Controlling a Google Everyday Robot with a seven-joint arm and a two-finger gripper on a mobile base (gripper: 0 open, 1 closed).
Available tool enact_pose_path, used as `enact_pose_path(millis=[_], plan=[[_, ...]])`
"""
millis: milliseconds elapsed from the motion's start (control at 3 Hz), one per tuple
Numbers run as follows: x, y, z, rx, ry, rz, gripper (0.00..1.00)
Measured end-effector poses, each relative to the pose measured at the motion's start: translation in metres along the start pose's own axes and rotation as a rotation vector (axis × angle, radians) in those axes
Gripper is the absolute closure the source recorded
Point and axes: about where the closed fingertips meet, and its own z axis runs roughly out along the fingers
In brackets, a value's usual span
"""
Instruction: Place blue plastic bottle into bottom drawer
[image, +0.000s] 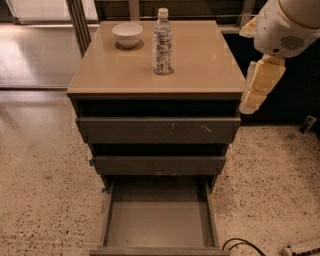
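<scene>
The blue plastic bottle (162, 42) stands upright with its white cap on, at the back middle of the tan cabinet top (205, 62). The bottom drawer (157, 222) is pulled fully out and its flat grey floor is bare. My gripper (257, 87) hangs off the cabinet's right edge, higher than the top, under the white arm housing (287, 25). It is to the right of the bottle, apart from it, and holds nothing I can see.
A white bowl (127, 34) sits left of the bottle on the cabinet top. The two upper drawers (157, 131) are slightly open. A black cable (240, 245) lies on the speckled floor at the lower right. Dark railings run behind the cabinet.
</scene>
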Motion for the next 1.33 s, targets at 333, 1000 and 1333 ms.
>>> enact_pose_path(millis=[333, 1000, 1333], plan=[[-0.018, -0.039, 0.015, 0.010, -0.045, -0.062, 0.00], [-0.033, -0.077, 0.030, 0.028, -0.100, -0.098, 0.00], [-0.056, -0.089, 0.047, 0.035, -0.149, -0.132, 0.00]])
